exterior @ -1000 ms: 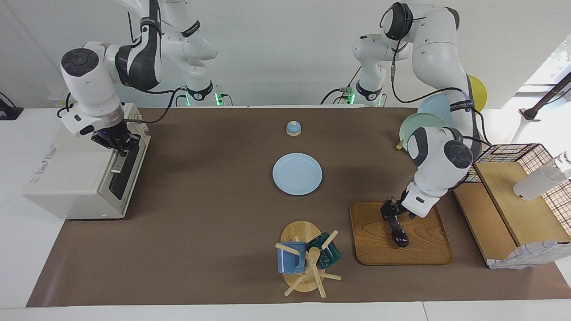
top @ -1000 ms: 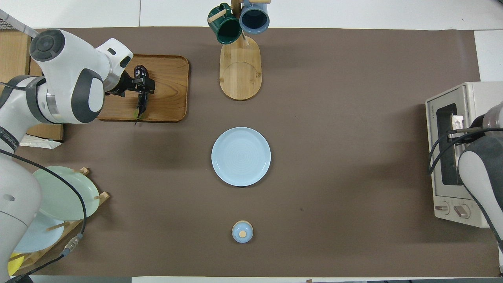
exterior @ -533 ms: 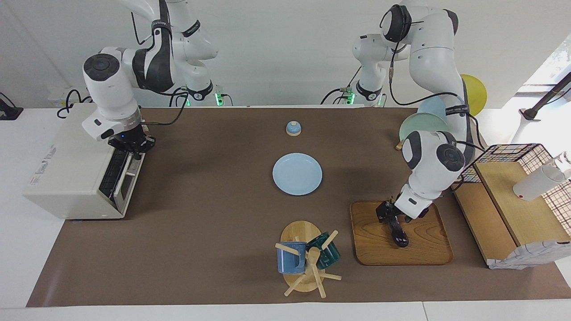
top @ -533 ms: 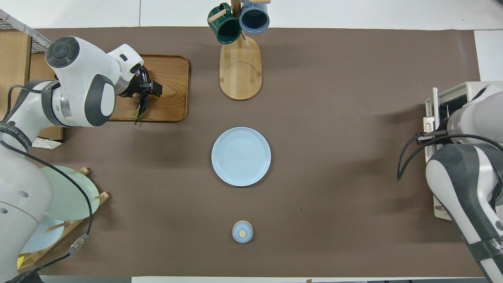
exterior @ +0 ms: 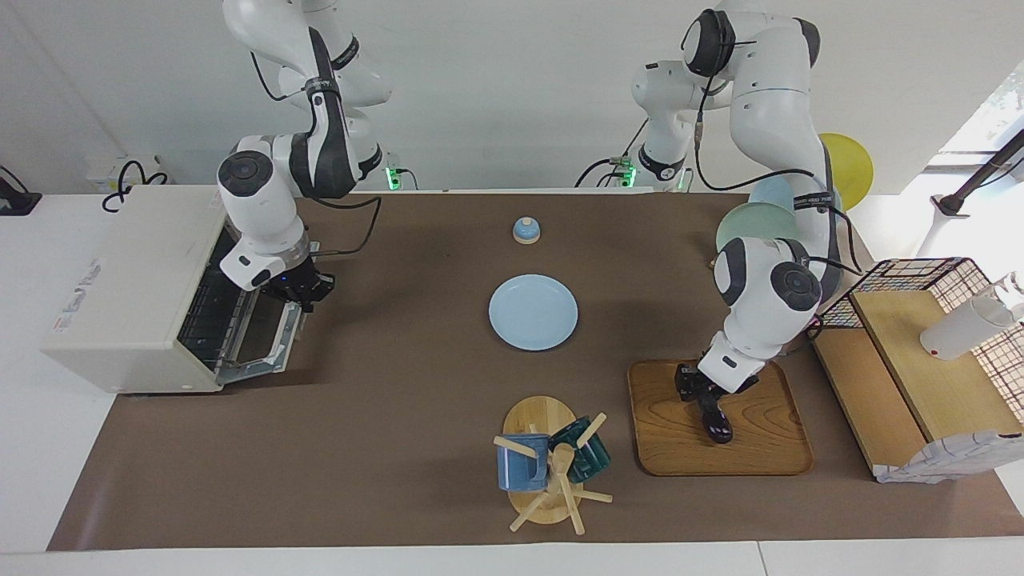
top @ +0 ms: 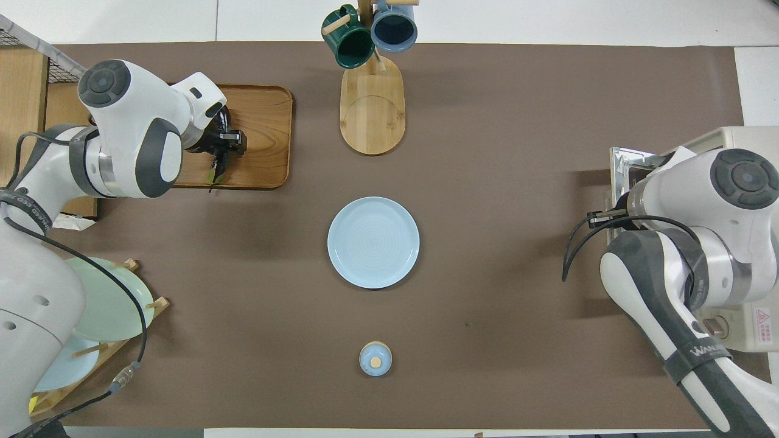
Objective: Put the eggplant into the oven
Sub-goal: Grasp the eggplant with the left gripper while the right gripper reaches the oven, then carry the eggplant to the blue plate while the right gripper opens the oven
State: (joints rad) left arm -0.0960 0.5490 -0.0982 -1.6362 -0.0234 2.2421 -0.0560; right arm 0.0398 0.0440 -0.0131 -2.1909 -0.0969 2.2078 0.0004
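Observation:
The dark purple eggplant (exterior: 716, 422) lies on the wooden tray (exterior: 768, 448) toward the left arm's end of the table. My left gripper (exterior: 694, 390) is down over the part of it nearer the robots. In the overhead view the eggplant (top: 217, 163) pokes out from under this gripper (top: 226, 139). The cream oven (exterior: 128, 272) stands at the right arm's end. Its glass door (exterior: 260, 346) hangs dropped most of the way down, and the wire rack (exterior: 210, 308) shows inside. My right gripper (exterior: 306, 294) is shut on the door's bar handle.
A blue plate (exterior: 533, 312) lies mid-table, with a small bell (exterior: 526, 230) nearer the robots. A mug tree (exterior: 552, 468) with two mugs stands beside the tray. A plate rack (exterior: 760, 220) and a wooden shelf with a wire basket (exterior: 920, 336) flank the left arm.
My right gripper has swung the oven door from nearly closed to wide open, moving down and toward the table's middle. My left arm has shifted slightly over the eggplant.

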